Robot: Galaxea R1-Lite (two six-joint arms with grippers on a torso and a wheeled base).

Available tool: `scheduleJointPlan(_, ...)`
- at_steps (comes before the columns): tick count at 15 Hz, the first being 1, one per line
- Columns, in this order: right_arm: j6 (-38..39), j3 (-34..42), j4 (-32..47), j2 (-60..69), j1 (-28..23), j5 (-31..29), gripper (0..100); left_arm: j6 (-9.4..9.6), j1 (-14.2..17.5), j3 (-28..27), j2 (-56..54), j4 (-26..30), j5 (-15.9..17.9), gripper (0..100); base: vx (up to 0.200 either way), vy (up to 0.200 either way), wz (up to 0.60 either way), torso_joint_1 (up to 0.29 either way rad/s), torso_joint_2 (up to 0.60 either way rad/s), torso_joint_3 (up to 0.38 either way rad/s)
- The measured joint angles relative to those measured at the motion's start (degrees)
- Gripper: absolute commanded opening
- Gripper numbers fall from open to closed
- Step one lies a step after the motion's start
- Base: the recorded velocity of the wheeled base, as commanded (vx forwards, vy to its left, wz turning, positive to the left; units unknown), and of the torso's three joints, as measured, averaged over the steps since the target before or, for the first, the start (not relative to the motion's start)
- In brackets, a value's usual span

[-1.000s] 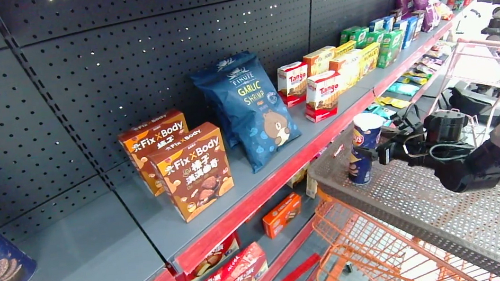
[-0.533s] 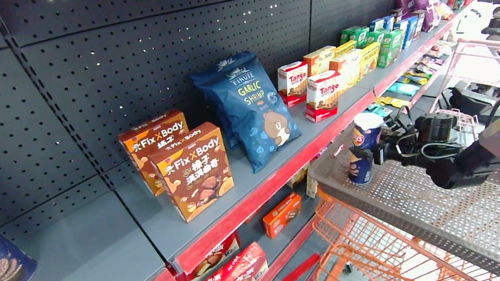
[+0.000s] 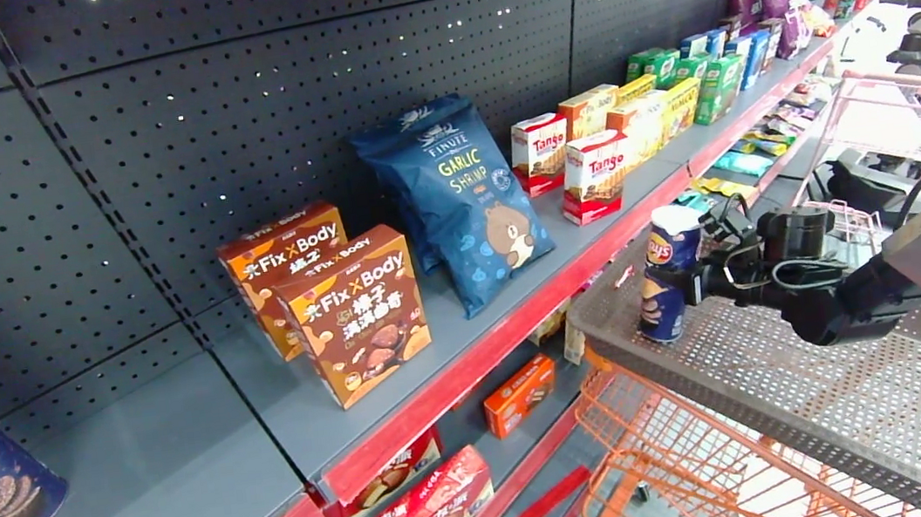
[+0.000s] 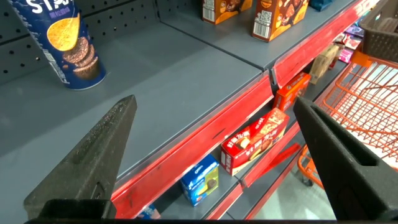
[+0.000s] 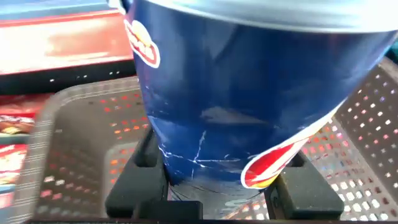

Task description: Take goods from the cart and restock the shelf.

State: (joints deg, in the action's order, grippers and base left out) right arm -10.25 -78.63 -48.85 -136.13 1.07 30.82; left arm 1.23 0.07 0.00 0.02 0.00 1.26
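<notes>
Chips can [image 3: 670, 246] stands near upright, long axis vertical and lid up, top leaning slightly, at a corner of the cart tray [image 3: 793, 393]. Right pincer [image 3: 682, 286] is clenched around its middle. Left pincer [image 4: 217, 158] is released, well apart from the tray. An orange wire basket [image 3: 669, 452] sits under the tray.

I work in a shop — a long shelf [image 3: 187, 468] with a red front edge runs along dark pegboard [image 3: 274, 97], lined with rows of snack boxes [image 3: 358, 319] and a blue snack bag [image 3: 476, 204]; an orange wire cart [image 3: 679, 460] and a pink cart [image 3: 903, 107] stand alongside.
</notes>
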Motion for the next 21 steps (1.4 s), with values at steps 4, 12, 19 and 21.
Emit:
scheduleJointPlan(4, 0.4, 6.2, 3.1, 9.3, 1.4, -0.4, 0, -0.01, 0.0, 0.0, 0.0, 0.0, 0.0, 100, 0.0, 0.0, 0.0, 0.0, 0.0, 0.0)
scheduleJointPlan(12, 4.5, 27.0, 15.0, 43.4, 5.0, -14.7, 0, -0.01, 0.0, 0.0, 0.0, 0.0, 0.0, 100, 0.0, 0.0, 0.0, 0.0, 0.0, 0.0)
scheduleJointPlan(19, 3.5, 42.8, 35.6, 77.1, 2.0, -22.6, 0, -0.01, 0.0, 0.0, 0.0, 0.0, 0.0, 100, 0.0, 0.0, 0.0, 0.0, 0.0, 0.0)
scheduleJointPlan(21, 0.2, 43.5, 39.6, 82.0, -0.3, -26.1, 0, 0.0, 0.0, 0.0, 0.0, 0.0, 0.0, 100, 0.0, 0.0, 0.0, 0.0, 0.0, 0.0)
